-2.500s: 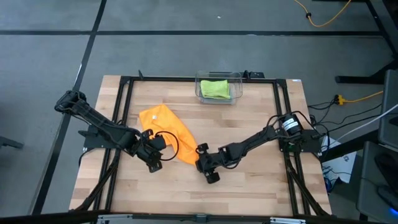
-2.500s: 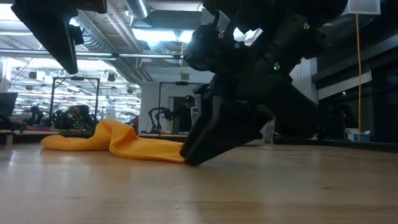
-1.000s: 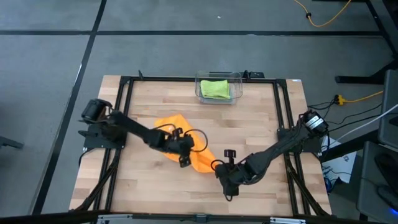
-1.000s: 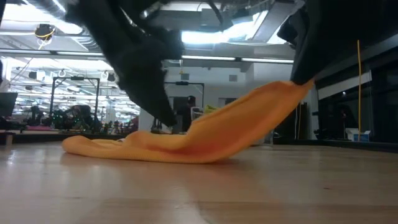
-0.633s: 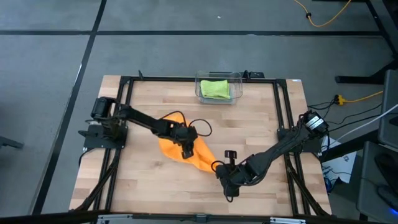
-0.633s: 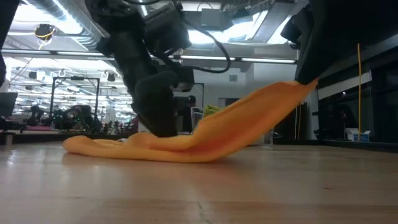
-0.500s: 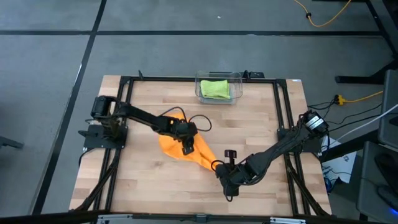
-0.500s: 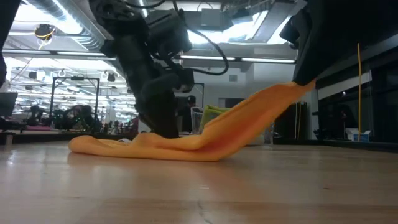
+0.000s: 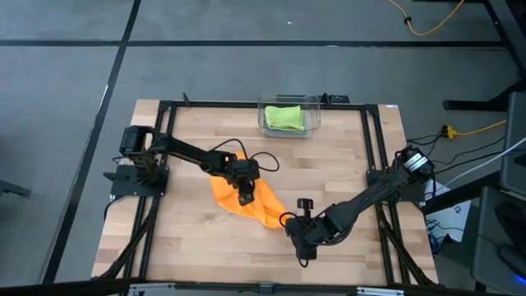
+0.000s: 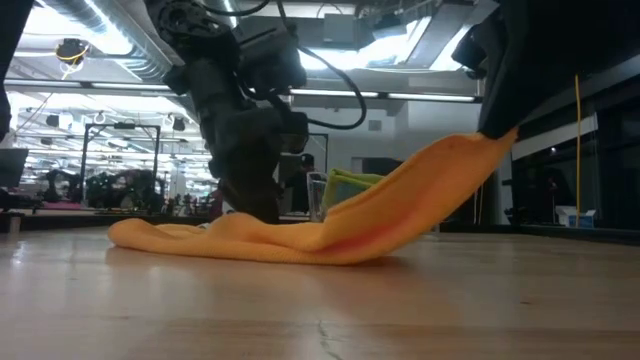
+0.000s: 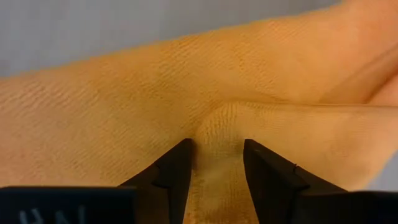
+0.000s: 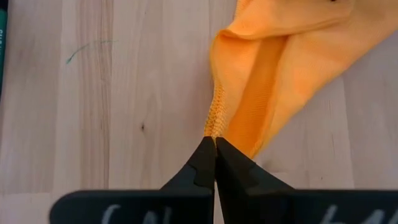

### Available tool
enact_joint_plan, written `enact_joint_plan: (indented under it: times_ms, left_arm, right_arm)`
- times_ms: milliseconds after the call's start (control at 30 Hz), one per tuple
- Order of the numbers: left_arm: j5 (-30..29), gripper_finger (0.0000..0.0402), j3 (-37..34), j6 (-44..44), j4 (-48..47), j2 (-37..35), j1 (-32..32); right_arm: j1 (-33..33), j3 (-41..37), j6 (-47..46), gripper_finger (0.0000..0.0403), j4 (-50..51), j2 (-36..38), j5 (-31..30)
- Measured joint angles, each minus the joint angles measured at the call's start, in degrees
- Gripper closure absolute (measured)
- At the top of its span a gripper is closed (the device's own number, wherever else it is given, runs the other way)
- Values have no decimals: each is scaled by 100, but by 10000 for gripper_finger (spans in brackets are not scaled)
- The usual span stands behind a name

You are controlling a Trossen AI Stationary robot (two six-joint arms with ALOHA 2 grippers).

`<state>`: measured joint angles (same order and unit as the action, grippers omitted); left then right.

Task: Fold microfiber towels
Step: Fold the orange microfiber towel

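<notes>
An orange towel (image 9: 265, 210) lies bunched in the middle of the table, one end raised. My left gripper (image 9: 244, 197) points down on its middle, part open around a ridge of cloth (image 11: 217, 124). At the towel's near right end, my right gripper (image 9: 289, 220) is shut on the raised end (image 10: 480, 150). From there the cloth slopes down to the table (image 10: 300, 240). A lime green towel (image 9: 285, 117) lies in the clear bin at the far edge. My left gripper has a raised ridge of the orange towel (image 11: 217, 134) between its two fingers (image 11: 177, 165), coming from above and slanting down. The cloth around the ridge lies on the table. How many layers the ridge holds I cannot tell. My right gripper pinches the towel's stitched edge (image 12: 216, 121) at one end between its fingertips (image 12: 205, 155), slanting down from above. That end is lifted clear of the table. The cloth sags from it to the part that rests on the wood.
The clear plastic bin (image 9: 265, 123) stands at the middle of the far edge. A black frame (image 9: 164, 123) runs around the wooden tabletop. Bare wood lies near the front edge and to both sides of the towel.
My left gripper has swung toward the table's far edge and come down on the middle of the orange towel. The right gripper has lifted the towel's near right end.
</notes>
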<state>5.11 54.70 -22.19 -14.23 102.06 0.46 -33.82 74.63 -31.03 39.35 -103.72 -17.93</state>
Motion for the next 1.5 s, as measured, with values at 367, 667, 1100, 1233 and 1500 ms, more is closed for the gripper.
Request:
enact_joint_plan:
  times_ms: [367, 667, 1100, 1233, 1500]
  left_arm:
    - [358, 262, 0, -12, 94, 0, -69]
    - [-209, 321, 0, 180, 103, 0, -456]
    - [-463, 401, 440, -23, -606, -665, -1218]
    - [-1104, 401, 896, -19, -1467, -1357, -1473]
    - [-2854, 401, 1677, 527, -2579, -2678, -1590]
  right_arm:
    - [0, 0, -10, 397, -1, 0, 0]
    - [0, 0, -26, 397, -2, 0, -2]
    - [2, 26, -180, 399, 324, 11, -582]
    - [33, 33, -163, 399, 594, 236, -1213]
    - [331, 33, 655, 400, 701, 1115, -2941]
